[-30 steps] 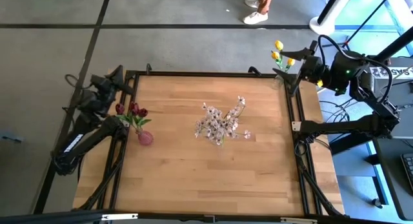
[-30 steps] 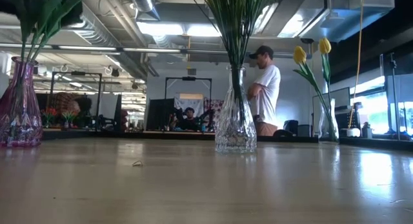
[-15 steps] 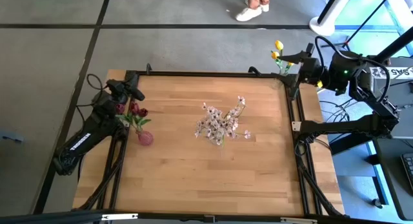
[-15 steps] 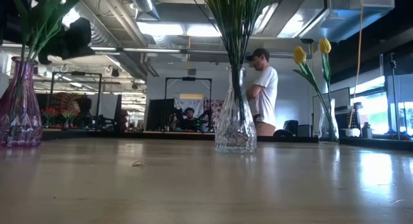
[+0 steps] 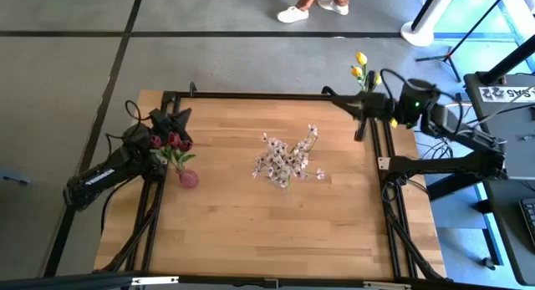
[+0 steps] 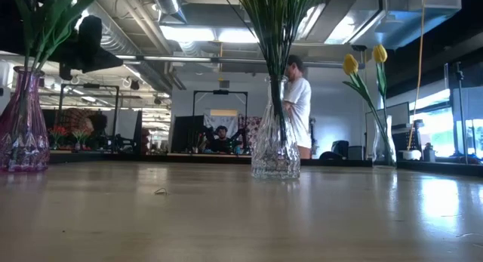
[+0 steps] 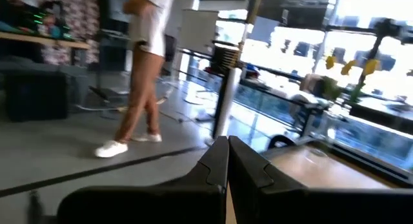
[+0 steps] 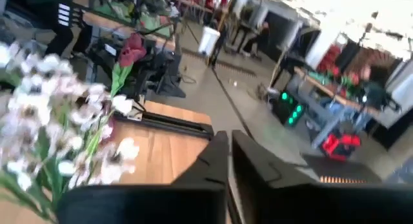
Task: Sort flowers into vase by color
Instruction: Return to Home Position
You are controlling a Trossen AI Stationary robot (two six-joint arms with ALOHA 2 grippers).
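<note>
none of the flowers has shifted in the last second, only the arms. three red tulips [image 5: 171,142] stand in the violet vase [image 5: 188,179] near the counter's left edge. one bunch of pale blossoms [image 5: 284,160], too tangled to count, fills the clear vase [image 6: 275,152] at the middle. three yellow tulips [image 5: 361,68] rise from a third vase [image 6: 379,145] at the far right corner. that makes three vases and nothing loose on the counter [image 5: 251,231].

the left gripper [image 7: 227,156] has swung in to just beside the red tulips, its fingers pressed together and empty. the right gripper [image 8: 229,153], also closed on nothing, now reaches out level just beside the yellow tulips. a person [image 6: 296,103] has walked on beyond the counter.

sorting looks finished. the risk is in the retreat: each arm sits so close to a bunch that a careless swing home could snag stems and topple a light vase.
</note>
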